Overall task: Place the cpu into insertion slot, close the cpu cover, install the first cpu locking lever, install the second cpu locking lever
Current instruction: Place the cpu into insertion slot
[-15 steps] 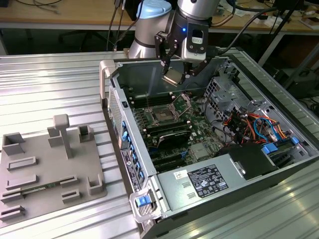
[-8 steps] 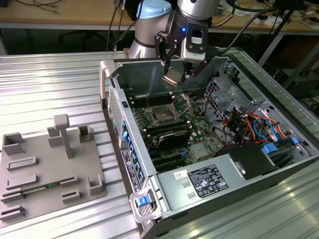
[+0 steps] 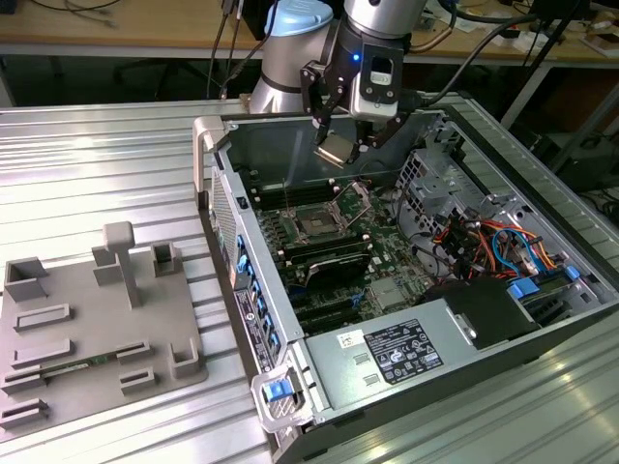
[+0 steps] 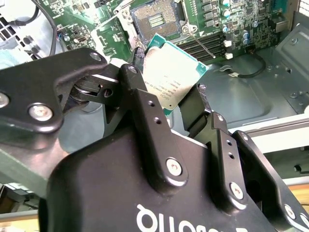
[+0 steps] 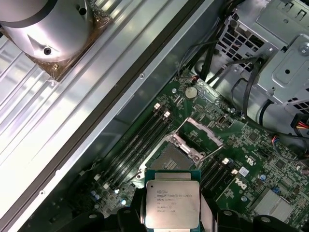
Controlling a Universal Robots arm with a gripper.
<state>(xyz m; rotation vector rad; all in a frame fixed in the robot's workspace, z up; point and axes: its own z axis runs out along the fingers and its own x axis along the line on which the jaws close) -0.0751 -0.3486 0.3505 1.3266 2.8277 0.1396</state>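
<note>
The table (image 3: 97, 164) carries an open computer case (image 3: 387, 358), and I hang over its circuit board (image 3: 392, 246). My end effector (image 3: 340, 145) is closed to the width of the chip (image 5: 172, 203), gripping it by two opposite edges, metal top facing the first wrist view. The chip is in the air, well above the board and touching nothing but my fingers (image 4: 145, 111).

The socket (image 5: 173, 157) lies open below, apart from the chip. Its cover (image 5: 203, 131) appears swung up off the socket, so I judge the way in is free.

To do this well, I should:
- bring the chip square over the socket, edges parallel to the rim
- level it, since it looks tilted in the exterior view
- come straight down, never sliding across the contacts
- stay clear of the raised cover
- let go only once the chip sits flat
</note>
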